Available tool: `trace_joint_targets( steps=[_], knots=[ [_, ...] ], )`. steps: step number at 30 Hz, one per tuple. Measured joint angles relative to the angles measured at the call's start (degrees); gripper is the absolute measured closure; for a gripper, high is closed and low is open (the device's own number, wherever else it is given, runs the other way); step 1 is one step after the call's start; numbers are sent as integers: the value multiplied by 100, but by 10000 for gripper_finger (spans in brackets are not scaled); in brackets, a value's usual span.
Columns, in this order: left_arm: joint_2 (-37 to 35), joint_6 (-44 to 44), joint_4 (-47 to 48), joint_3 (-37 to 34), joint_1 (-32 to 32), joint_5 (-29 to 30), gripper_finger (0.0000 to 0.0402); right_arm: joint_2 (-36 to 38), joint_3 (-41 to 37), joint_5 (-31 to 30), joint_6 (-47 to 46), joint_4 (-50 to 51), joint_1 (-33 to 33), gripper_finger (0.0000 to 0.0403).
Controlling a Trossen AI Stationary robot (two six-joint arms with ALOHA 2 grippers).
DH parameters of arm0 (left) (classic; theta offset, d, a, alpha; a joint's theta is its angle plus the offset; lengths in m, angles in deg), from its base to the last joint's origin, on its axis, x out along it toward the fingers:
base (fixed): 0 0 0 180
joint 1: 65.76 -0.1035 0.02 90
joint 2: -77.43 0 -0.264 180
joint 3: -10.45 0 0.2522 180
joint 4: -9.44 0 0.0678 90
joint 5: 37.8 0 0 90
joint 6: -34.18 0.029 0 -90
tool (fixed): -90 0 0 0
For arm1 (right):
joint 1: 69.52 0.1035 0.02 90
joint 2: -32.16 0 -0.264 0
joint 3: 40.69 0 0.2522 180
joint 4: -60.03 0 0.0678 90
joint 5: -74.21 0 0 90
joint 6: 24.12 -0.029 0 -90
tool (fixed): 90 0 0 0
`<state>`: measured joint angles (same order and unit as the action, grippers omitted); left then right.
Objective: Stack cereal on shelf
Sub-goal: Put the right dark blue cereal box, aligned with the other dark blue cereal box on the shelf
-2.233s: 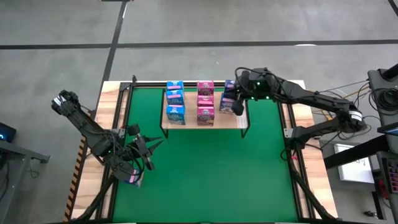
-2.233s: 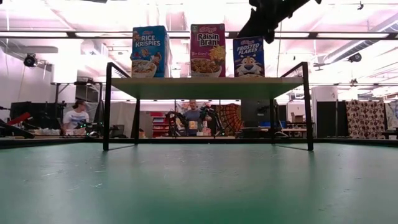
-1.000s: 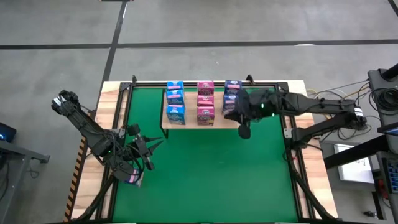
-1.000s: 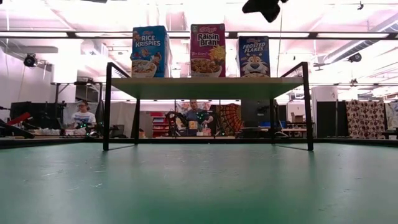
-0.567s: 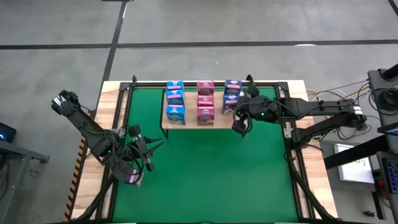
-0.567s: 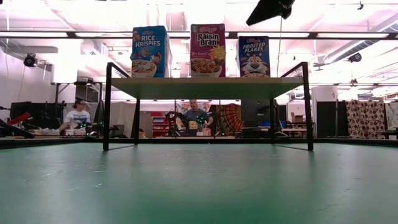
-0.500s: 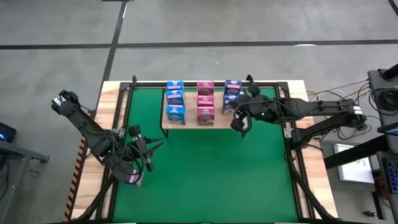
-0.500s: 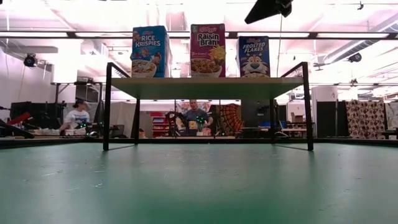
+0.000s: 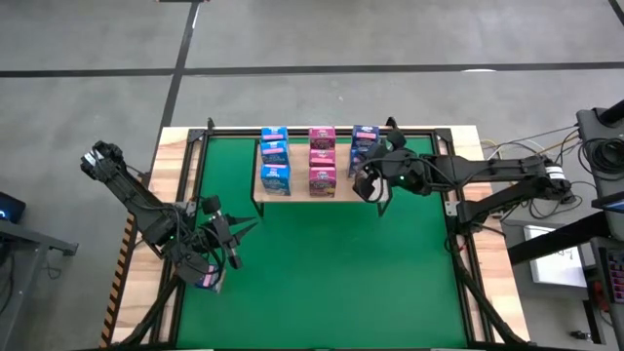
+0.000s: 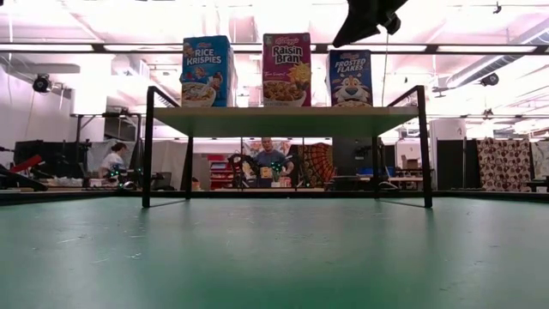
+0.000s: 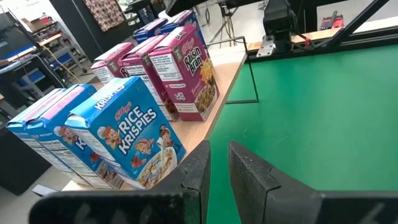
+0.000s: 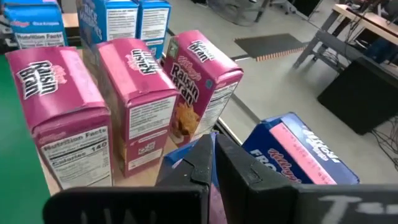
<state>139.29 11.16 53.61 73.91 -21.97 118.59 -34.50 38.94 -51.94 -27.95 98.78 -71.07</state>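
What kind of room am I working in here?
Probably a robotics lab or workshop in a big industrial hall. The low view shows people at cluttered benches behind the shelf, under bright ceiling strip lights. The high view shows bare concrete floor and cabling beside the table.

I see my right arm reaching in from the table's right side, stretched almost level toward the far middle, its dark two-finger right gripper nearly level, tipped only slightly downward with the fingers pressed together and nothing between them. My left arm waits folded at the near left corner, its dark two-finger left gripper pointing inward across the table, the fingers standing almost together with only a thin gap between them, holding nothing
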Motion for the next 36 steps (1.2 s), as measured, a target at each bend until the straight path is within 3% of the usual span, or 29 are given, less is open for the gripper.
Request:
trace_joint_targets(
  steps=[14,36],
  knots=[
    [0,3,4,0,0,0,362,-140,-77,-282,-7,-17,-97,394],
    [-1,4,7,0,0,0,362,-133,14,-245,163,28,-56,394]
  ],
)
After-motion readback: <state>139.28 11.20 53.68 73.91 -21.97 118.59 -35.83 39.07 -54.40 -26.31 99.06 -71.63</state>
